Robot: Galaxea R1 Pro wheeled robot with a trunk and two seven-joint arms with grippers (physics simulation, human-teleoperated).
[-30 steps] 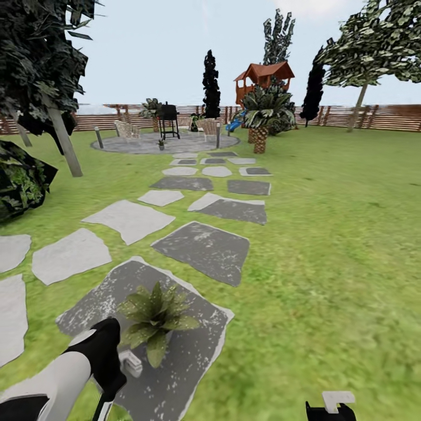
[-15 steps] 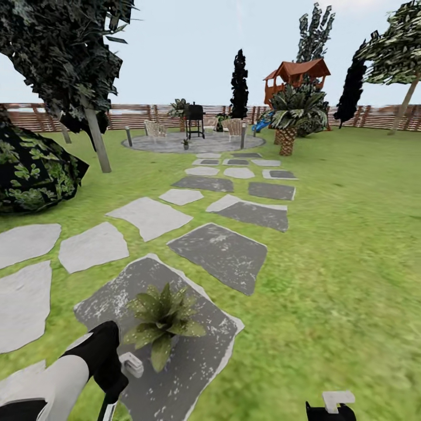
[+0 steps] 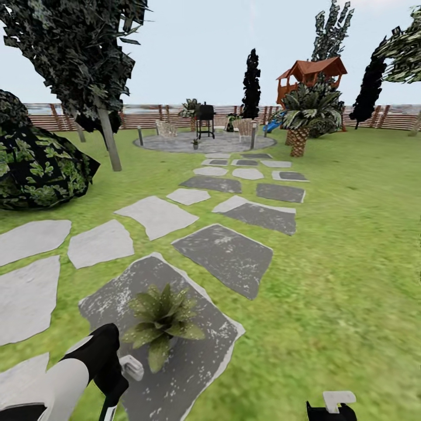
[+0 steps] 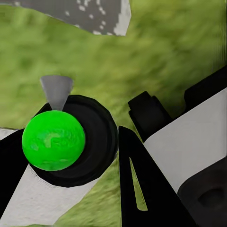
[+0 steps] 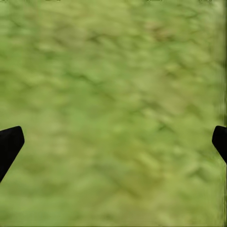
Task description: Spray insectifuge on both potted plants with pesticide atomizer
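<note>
- Near plant: rosette sits mid-slab on the closest dark stone, pot hidden under the leaves.
- Left arm pokes in at the bottom-left corner of the head view, just beside that plant.
- Left claw: left wrist view has a black bottle with a green cap, the atomizer, sitting between the black fingers. Reads as clamped on it, over grass at the stone's edge.
- Right claw: black tips at opposite edges of the right wrist view, spread wide, nothing between them, lawn below.
- Second plant: tiny, on the near edge of the round patio far ahead.
- Path there: stepping stones run straight to the patio, nothing lying on them.
- On the patio: black grill, pale chairs, short posts.
- Flanking: dark bush and tree left of the path, palm right of the patio with a red playhouse behind.
- Brown fence closes the far side.
</note>
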